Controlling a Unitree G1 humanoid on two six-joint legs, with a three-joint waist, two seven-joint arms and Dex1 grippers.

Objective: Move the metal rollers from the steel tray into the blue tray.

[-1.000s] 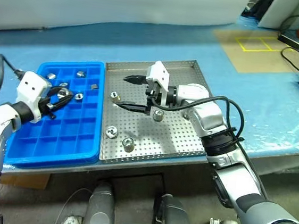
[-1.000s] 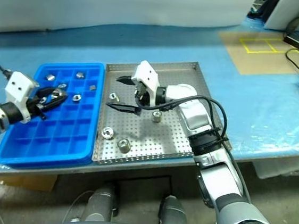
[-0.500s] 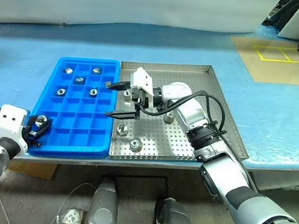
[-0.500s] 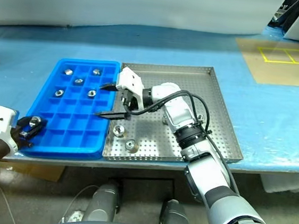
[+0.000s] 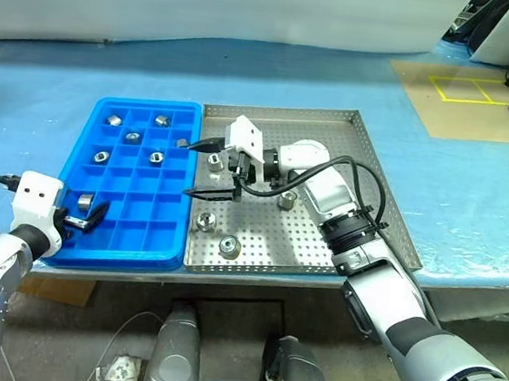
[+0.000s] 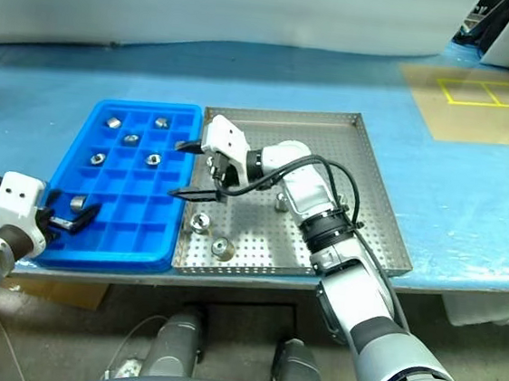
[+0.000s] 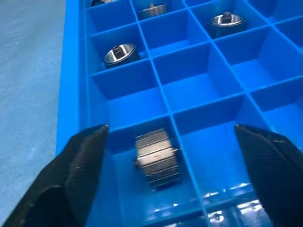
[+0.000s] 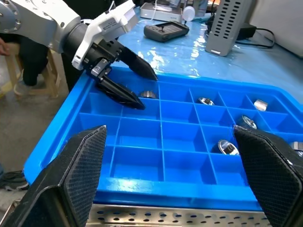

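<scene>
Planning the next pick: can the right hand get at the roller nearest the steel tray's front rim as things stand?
Probably yes: right hand is open and empty above the steel tray, and that roller stands alone with nothing over it.

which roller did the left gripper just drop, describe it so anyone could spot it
Find the bright blue compartmented plastic tray, left of the perforated steel tray. In its left column, near the front, one silvery metal roller lies between the open left gripper fingers, apart from the rollers at the back.

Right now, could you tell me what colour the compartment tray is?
The blue tray is bright blue, clearest in the left eye view.
</scene>
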